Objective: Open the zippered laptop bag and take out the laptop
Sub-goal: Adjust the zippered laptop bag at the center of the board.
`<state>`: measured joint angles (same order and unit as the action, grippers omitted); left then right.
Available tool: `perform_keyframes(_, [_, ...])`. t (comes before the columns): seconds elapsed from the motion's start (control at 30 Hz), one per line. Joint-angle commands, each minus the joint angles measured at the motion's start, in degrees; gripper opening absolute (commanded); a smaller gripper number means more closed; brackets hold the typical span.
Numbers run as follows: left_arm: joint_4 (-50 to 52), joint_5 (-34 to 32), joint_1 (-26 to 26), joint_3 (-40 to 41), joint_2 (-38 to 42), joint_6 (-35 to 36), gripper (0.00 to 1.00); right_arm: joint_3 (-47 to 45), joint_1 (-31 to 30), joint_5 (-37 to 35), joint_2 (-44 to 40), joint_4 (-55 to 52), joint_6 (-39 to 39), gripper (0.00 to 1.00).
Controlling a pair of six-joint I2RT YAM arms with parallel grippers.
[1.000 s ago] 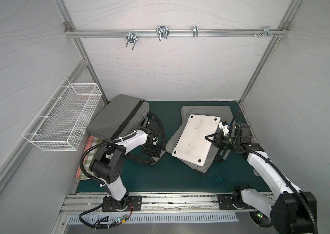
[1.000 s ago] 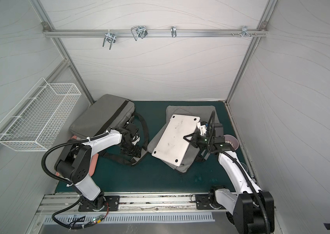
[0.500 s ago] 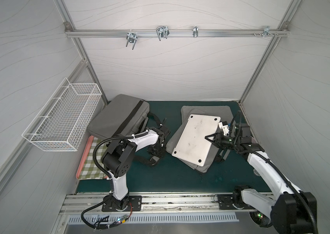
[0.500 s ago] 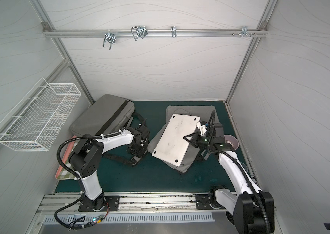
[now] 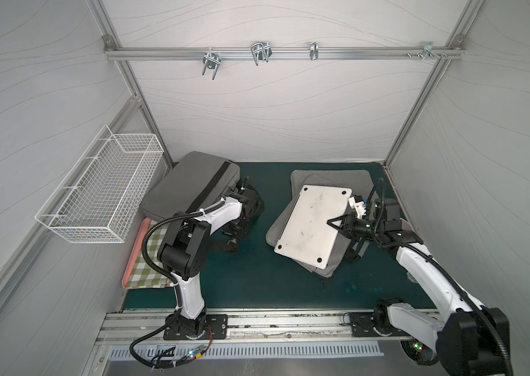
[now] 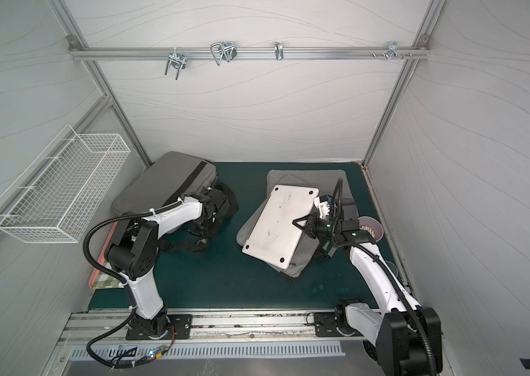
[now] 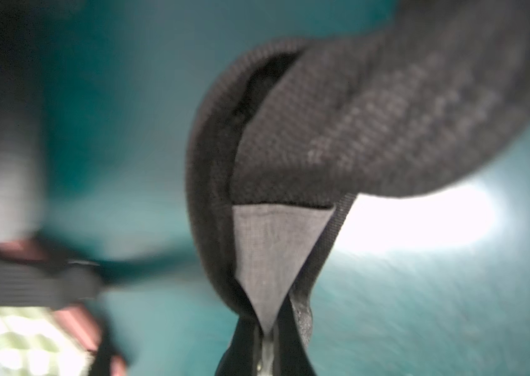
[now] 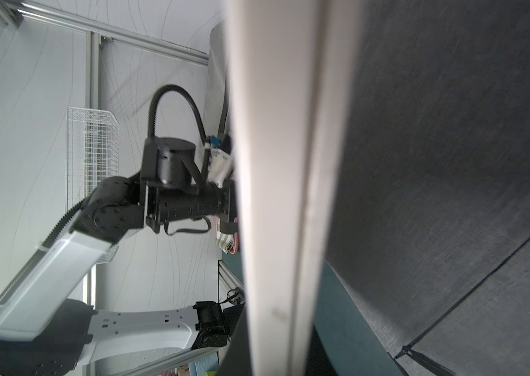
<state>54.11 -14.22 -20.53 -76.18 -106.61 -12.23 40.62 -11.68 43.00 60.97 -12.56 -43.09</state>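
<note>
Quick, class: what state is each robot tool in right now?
Left tool: closed, apparently on the bag strap.
Right tool: closed on the laptop edge.

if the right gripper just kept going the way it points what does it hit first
The laptop: the right gripper points across it, and its edge already seems to sit between the jaws. Pushing on would likely shove it over the grey bag.

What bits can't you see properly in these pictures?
- Left wrist view: blurry, and a black strap fills it.
- Both top views: the left gripper sits among straps under its own arm, so what it pinches is hidden.
- Right wrist view: the laptop edge fills the middle, and only the tips of the right gripper show.
- A top view: the cup contents are too small.
</note>
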Motion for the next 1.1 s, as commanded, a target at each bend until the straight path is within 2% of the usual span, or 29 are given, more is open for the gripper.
perform_keyframes(0.0, [1.2,-4.0,4.3,-8.5,-1.6,2.3,0.00,2.5,-2.7,3.0,-0.4,9.7,-1.4,0.00])
perform_keyframes(0.17, [0.5,-8.8,10.5,-18.8,-5.9,3.5,0.00,3.8,-6.8,0.4,2.3,11.2,-1.8,0.00])
perform_keyframes(0.33, [-1.1,-10.5,16.1,-29.1,-9.3,2.6,0.00,4.6,-9.1,-0.9,4.5,12.4,-2.2,0.00])
perform_keyframes(0.57, [0.8,-20.9,20.6,-43.8,-17.3,-0.4,0.00,5.1,-10.0,-1.5,6.8,13.0,-2.2,0.00])
perform_keyframes(0.7, [8.0,-20.0,21.2,-52.2,-25.5,0.1,0.19,5.8,-10.5,-1.6,8.2,13.6,-2.3,0.00])
perform_keyframes(0.77, [8.3,-19.9,21.4,-51.6,-26.8,0.3,0.27,6.6,-11.3,-1.6,8.8,13.8,-2.3,0.00])
perform_keyframes(0.87, [7.6,-19.7,22.1,-48.8,-25.8,-0.4,0.54,8.0,-13.0,-2.0,10.1,14.0,-2.1,0.00])
perform_keyframes(0.9, [7.7,-19.6,22.1,-48.4,-25.3,0.0,0.59,7.9,-13.5,-2.0,10.5,14.7,-2.7,0.00])
perform_keyframes(1.07, [9.8,-15.5,21.9,-45.7,-21.6,0.6,0.70,8.0,-16.3,-2.0,12.9,17.8,-4.5,0.00])
